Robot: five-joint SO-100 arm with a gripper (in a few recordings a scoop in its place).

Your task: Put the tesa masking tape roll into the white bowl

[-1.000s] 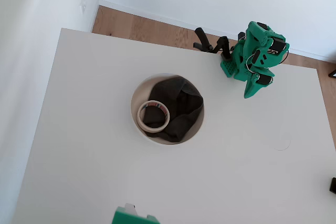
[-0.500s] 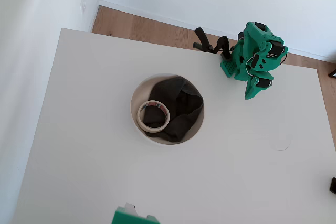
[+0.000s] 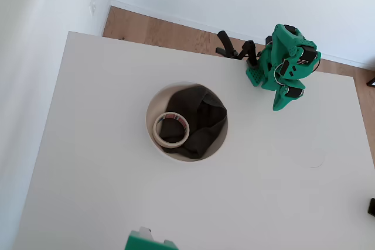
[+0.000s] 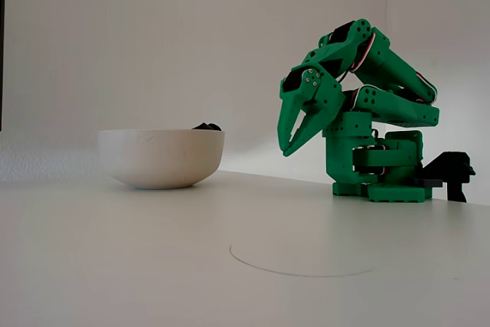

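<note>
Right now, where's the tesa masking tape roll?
In the overhead view, the tesa masking tape roll lies inside the white bowl, on the dark cloth at the bowl's left side.

Tape (image 3: 171, 129) hidden behind bowl (image 4: 161, 157) wall in fixed view. Cloth (image 4: 205, 125) mostly hidden there too. Green object (image 3: 150, 241) cut off by bottom edge in overhead view.

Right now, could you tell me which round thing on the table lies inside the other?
The tape roll: a small ring on the dark cloth inside the wider bowl.
</note>
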